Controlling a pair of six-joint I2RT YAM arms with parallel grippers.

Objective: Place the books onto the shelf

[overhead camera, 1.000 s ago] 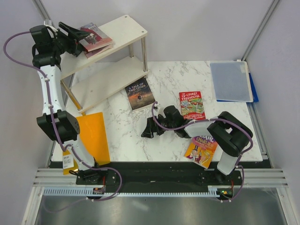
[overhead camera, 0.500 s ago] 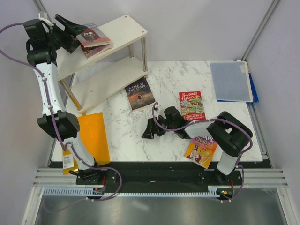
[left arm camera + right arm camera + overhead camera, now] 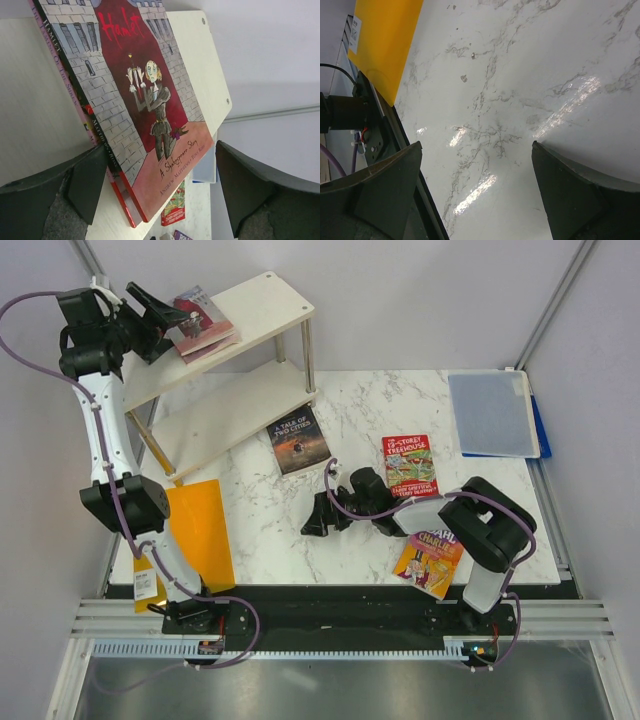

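Up at the far left, the left end effector [image 3: 170, 328] is released, its fingers [image 3: 82, 182] spread on either side of two stacked books. One finger stands clear of the covers; whether the other touches the spines is not clear. The Hamlet book [image 3: 150, 100] lies on top of a second book [image 3: 117, 202], both flat on the top board of the shelf [image 3: 262, 300]. The right end effector [image 3: 322, 518] is also released, low over bare marble near the middle of the table [image 3: 270, 540], grasping nothing. On the table, the dark book [image 3: 299, 439] lies just beside the shelf, the red-green book [image 3: 410, 464] to its right, and the purple-yellow book [image 3: 430, 560] at the near edge, partly under the right arm. An orange sheet [image 3: 200, 530] lies at the left and a blue-grey folder [image 3: 492, 412] at the far right.
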